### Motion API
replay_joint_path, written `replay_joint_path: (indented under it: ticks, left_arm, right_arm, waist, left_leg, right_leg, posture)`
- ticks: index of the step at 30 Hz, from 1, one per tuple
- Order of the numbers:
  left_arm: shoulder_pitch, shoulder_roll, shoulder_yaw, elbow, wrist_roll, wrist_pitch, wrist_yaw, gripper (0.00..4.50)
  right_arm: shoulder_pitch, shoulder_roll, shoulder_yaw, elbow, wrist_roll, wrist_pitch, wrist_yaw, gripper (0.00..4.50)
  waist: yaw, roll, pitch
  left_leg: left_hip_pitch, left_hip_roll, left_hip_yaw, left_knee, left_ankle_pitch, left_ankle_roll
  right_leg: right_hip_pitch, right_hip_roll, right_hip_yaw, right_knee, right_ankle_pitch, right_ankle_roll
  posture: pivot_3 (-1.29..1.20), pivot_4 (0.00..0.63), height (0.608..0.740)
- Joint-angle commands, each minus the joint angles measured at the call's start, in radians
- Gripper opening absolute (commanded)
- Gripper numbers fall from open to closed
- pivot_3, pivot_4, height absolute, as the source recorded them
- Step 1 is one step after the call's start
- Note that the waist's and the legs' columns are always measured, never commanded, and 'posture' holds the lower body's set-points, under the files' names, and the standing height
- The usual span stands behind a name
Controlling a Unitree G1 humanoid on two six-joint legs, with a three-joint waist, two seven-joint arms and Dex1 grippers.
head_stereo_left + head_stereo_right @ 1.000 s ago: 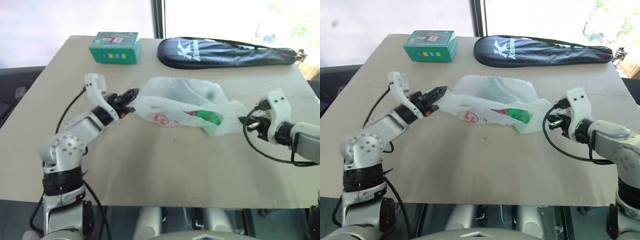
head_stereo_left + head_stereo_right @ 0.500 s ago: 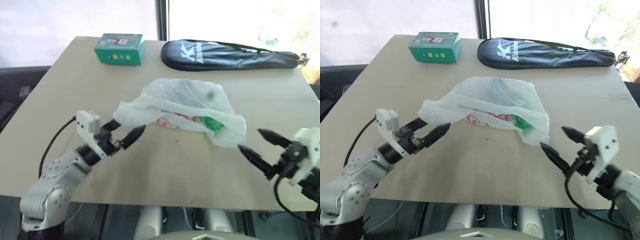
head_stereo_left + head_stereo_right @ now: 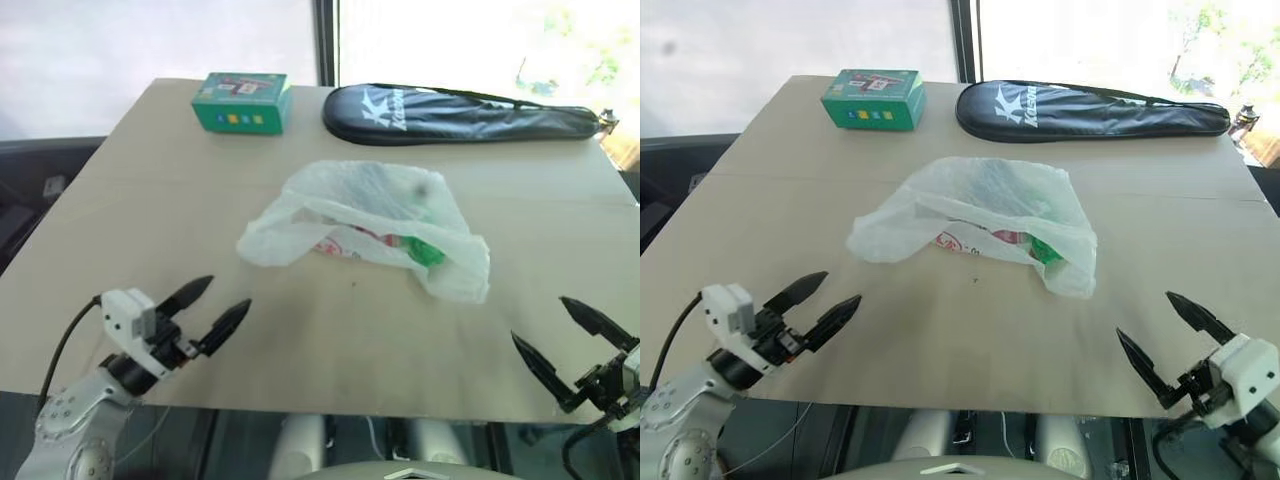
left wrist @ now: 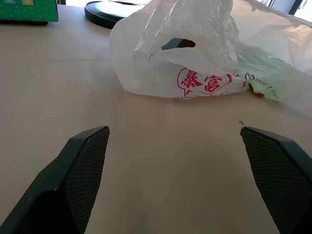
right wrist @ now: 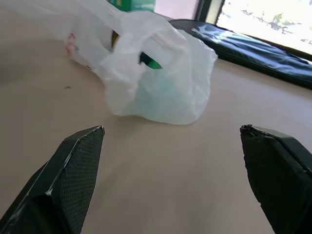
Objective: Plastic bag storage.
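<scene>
A large crinkly translucent white plastic bag [image 3: 370, 225] with red printed marks and a green patch is seen lying loose and puffed up near the middle of a flat tan table [image 3: 330, 340], touched by neither gripper. Its red characters are shown clearly in the left wrist view (a cut-out handle hole is visible just above them). The left gripper [image 3: 217, 307] is held low over the near left edge of the table, its two black fingers spread wide with nothing between them, pointed toward the bag but well apart from it. The right gripper [image 3: 1168, 335] is placed at the near right edge, its fingers likewise spread wide and empty, aimed at the bag's rounded right end from a clear distance. At the far side of the table a long black zipped racket cover [image 3: 460, 110] with white lettering is laid lengthwise, and a green rectangular cardboard box [image 3: 241, 100] is set just to its left; both are well apart from the bag. Bright windows are seen beyond the table's far edge.
</scene>
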Motion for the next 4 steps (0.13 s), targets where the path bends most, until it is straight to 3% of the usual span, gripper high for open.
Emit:
replay_joint_path:
  ticks: [1,4]
  left_arm:
    - [0.016,0.009,0.04,-0.009,-0.026,-0.017,-0.018,4.47]
    - [0.01,0.007,0.035,-0.014,-0.027,-0.011,-0.008,4.47]
  right_arm:
    - [0.015,-0.045,-0.032,0.029,0.051,-0.04,0.05,4.5]
    - [0.011,-0.073,-0.033,0.055,0.074,-0.036,0.063,4.5]
  waist:
    - [0.0,0.0,-0.001]
    - [0.001,0.0,-0.001]
  left_leg:
    - [0.0,0.0,0.0,0.0,0.0,0.0]
    - [0.0,0.0,0.0,0.0,0.0,0.0]
  right_leg:
    - [0.0,0.0,0.0,-0.001,0.0,0.0]
    - [0.0,-0.002,0.0,-0.001,0.0,0.0]
  posture:
    - [0.0,0.15,0.74]
    - [0.0,0.15,0.74]
